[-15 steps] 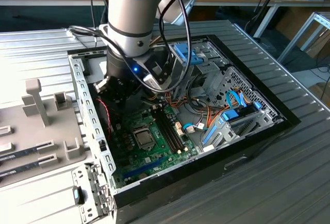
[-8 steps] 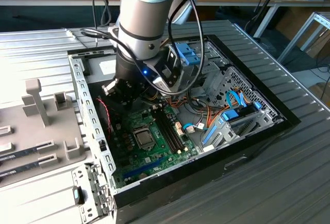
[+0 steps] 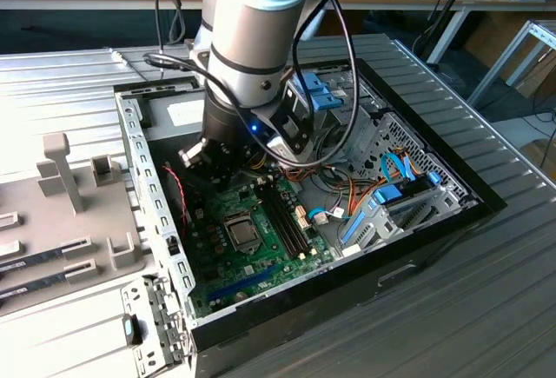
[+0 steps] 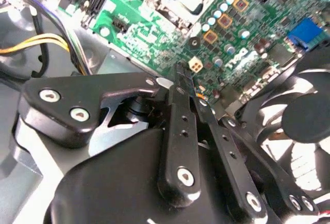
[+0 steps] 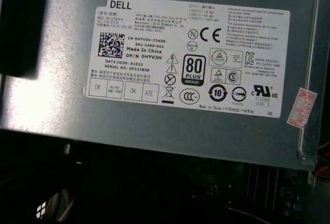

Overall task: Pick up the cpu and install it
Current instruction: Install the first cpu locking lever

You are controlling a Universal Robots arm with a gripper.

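Grey moulded fixture (image 3: 65,213) on the desk (image 3: 52,74) at the exterior view's left, then open computer case (image 3: 139,178) with end effector (image 3: 208,168) above green motherboard (image 3: 217,243), fingers (image 4: 181,131) closed together holding nothing, cpu (image 3: 242,231) seated in its socket beyond.

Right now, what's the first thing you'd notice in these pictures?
The big silver robot arm reaching down into an open computer case. Its black gripper, fingers pressed together, hangs over the green motherboard, where the cpu already sits in its socket. Blue and orange cables tangle toward the exterior view's right.
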